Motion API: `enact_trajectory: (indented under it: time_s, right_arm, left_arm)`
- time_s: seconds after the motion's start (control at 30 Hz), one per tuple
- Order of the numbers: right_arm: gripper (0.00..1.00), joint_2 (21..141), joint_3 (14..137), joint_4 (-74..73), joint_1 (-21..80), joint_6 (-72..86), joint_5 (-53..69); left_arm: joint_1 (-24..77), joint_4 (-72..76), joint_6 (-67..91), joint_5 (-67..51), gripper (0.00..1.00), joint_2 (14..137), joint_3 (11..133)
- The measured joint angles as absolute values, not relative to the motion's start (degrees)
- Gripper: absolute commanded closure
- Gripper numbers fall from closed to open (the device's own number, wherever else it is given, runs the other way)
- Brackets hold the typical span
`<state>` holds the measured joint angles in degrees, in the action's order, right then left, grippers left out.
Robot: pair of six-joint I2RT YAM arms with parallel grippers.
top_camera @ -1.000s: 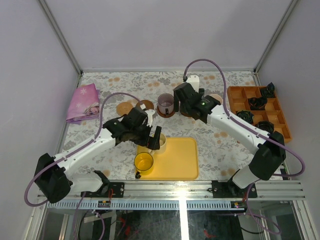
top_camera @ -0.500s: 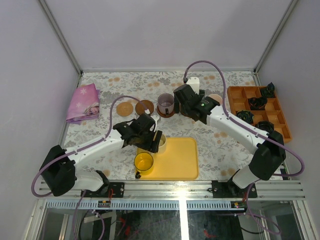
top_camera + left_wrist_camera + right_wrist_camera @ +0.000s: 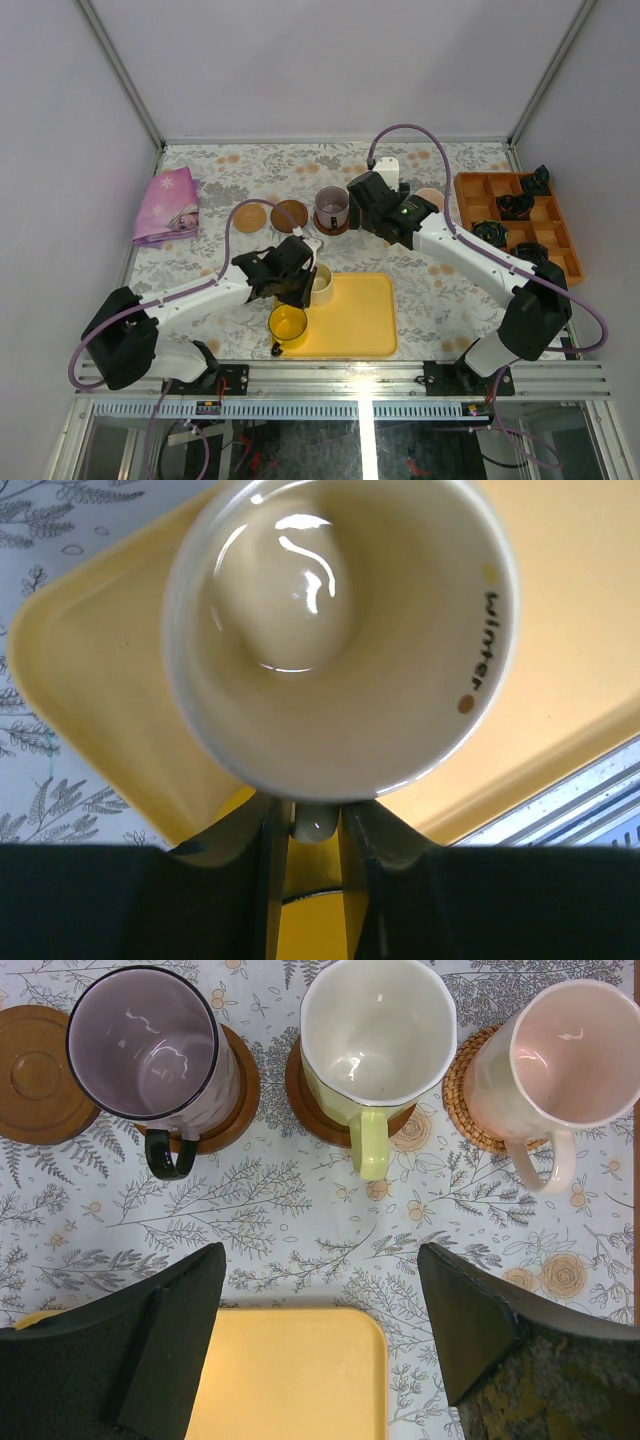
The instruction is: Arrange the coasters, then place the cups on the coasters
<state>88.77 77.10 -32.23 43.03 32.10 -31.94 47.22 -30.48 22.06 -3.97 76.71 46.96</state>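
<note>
Cream cup point(image 3: 340, 630): on yellow tray point(image 3: 80, 680), handle clamped by left end effector point(image 3: 312, 818), likely for carrying to bare coaster point(image 3: 35, 1075). Right end effector point(image 3: 320, 1260): jaws apart, empty, poised near purple cup point(image 3: 140, 1045), which sits on its own coaster.

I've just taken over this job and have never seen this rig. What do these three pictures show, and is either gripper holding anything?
This is a two-armed robot, and each arm ends in a two-finger gripper. One picture looks down from overhead. The other two come from a camera on each wrist. The left gripper is closed on the handle of the cream cup, which stands on the yellow tray near the yellow cup. The right gripper is open and empty. It faces the purple cup, the pale green cup and the pink cup, each on a coaster. Two more coasters lie bare.
</note>
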Motion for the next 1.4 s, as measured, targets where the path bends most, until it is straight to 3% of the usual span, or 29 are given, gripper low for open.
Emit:
enact_trajectory:
  time_s: [0.2,0.6,0.93,1.4]
  right_arm:
    - [0.15,88.8,77.1,-32.2,43.0,32.1,-31.9]
    - [0.18,88.8,76.4,-32.2,43.0,32.2,-31.9]
    - [0.39,86.0,69.9,-32.4,43.0,33.5,-32.5]
    - [0.53,75.6,47.8,-30.0,43.0,35.2,-22.9]
  left_arm:
    - [47.4,-28.1,22.5,-3.2,1.00,76.9,45.8]
    - [47.5,-27.5,21.7,2.5,1.00,75.0,45.6]
    - [47.5,-29.7,20.9,9.1,1.00,69.5,51.1]
    - [47.2,-24.6,23.7,25.0,1.00,68.4,50.0]
